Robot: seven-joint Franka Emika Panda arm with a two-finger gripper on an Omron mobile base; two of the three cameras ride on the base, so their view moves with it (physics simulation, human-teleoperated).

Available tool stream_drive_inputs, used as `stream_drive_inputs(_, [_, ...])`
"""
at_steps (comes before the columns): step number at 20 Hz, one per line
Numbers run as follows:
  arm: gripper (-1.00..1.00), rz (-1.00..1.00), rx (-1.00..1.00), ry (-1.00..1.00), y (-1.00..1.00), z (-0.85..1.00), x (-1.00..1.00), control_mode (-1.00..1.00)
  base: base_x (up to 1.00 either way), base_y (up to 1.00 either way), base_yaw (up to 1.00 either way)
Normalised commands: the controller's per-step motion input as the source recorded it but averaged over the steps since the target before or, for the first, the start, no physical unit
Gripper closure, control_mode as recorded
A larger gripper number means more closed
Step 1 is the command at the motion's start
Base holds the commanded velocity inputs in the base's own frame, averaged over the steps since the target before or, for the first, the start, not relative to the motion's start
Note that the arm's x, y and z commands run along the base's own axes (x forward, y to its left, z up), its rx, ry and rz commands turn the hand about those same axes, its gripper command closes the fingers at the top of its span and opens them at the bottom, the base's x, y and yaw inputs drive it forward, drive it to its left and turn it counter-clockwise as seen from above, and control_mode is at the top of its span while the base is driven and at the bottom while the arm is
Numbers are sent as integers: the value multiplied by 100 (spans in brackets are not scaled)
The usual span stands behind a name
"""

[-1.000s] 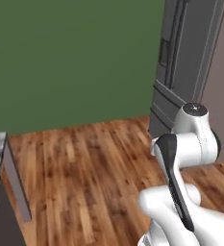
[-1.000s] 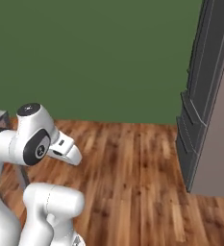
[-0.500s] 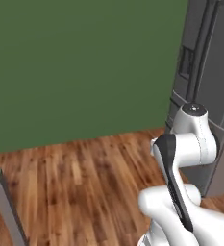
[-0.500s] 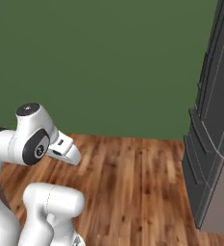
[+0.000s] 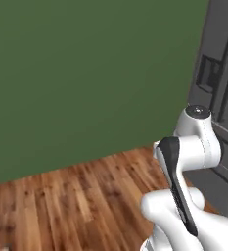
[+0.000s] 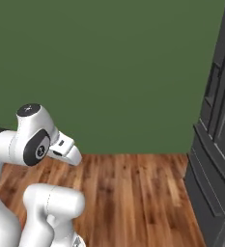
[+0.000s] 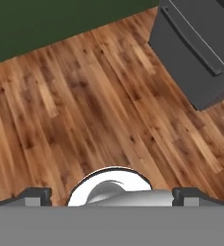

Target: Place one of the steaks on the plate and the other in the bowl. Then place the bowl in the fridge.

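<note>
We see the fridge (image 5: 218, 98) at the right edge of the left base view: a tall dark grey steel body with a recessed dispenser panel in its door and a drawer front low down. In the right base view the fridge (image 6: 215, 159) again stands at the right edge, next to the green wall (image 6: 109, 72), with its stepped lower drawers meeting the wooden floor (image 6: 138, 198). The hand view adds what the base views lack: the fridge (image 7: 200, 53) from above at upper right, showing a long bar handle along a drawer front, and bare floor planks below the gripper (image 7: 111, 194).

The arm is folded close over the base, its upper joint raised and the forearm angled downward. The gripper points down at the floor; its two dark finger tips (image 7: 34, 196) sit far apart at the bottom corners, jaws spread wide and holding nothing.
</note>
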Motion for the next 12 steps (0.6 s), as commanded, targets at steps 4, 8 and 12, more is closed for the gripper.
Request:
stream_drive_inputs(4, [-100, 0, 0, 0, 0, 0, 0, 100, 100, 39, -37])
stream_drive_inputs(8, [-100, 0, 0, 0, 0, 0, 0, 100, 100, 32, -40])
stream_drive_inputs(12, [-100, 0, 0, 0, 0, 0, 0, 100, 100, 38, -42])
